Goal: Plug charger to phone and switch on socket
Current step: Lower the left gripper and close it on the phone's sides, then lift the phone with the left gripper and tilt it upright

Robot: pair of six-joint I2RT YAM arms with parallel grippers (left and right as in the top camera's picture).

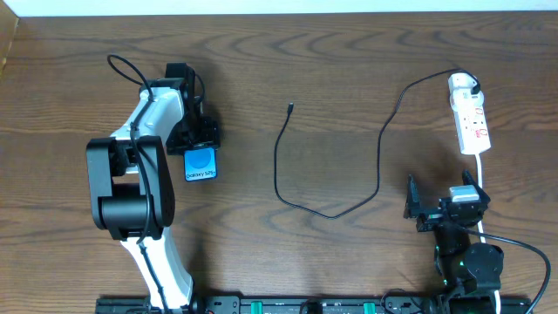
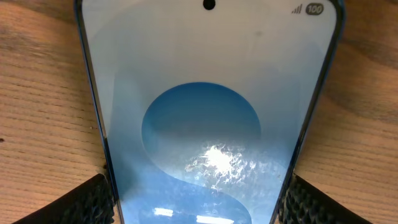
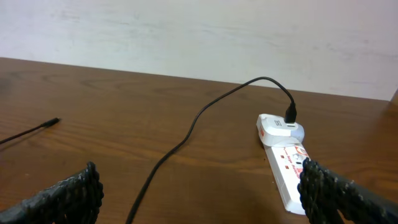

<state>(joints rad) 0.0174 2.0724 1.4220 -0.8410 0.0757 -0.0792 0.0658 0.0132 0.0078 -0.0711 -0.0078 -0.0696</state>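
Socket [image 3: 285, 168] right side of table [image 3: 112, 99]; white adapter [image 3: 278, 126] on far end. Charger [image 3: 186, 140] cable leaves adapter, curves to mid-table. Right gripper [image 3: 199, 186] fingers wide apart.

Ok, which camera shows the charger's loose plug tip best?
Overhead: the plug tip lies clear on the table, whole cable traceable. Right wrist catches the tip small at far left; left wrist is filled by the phone.
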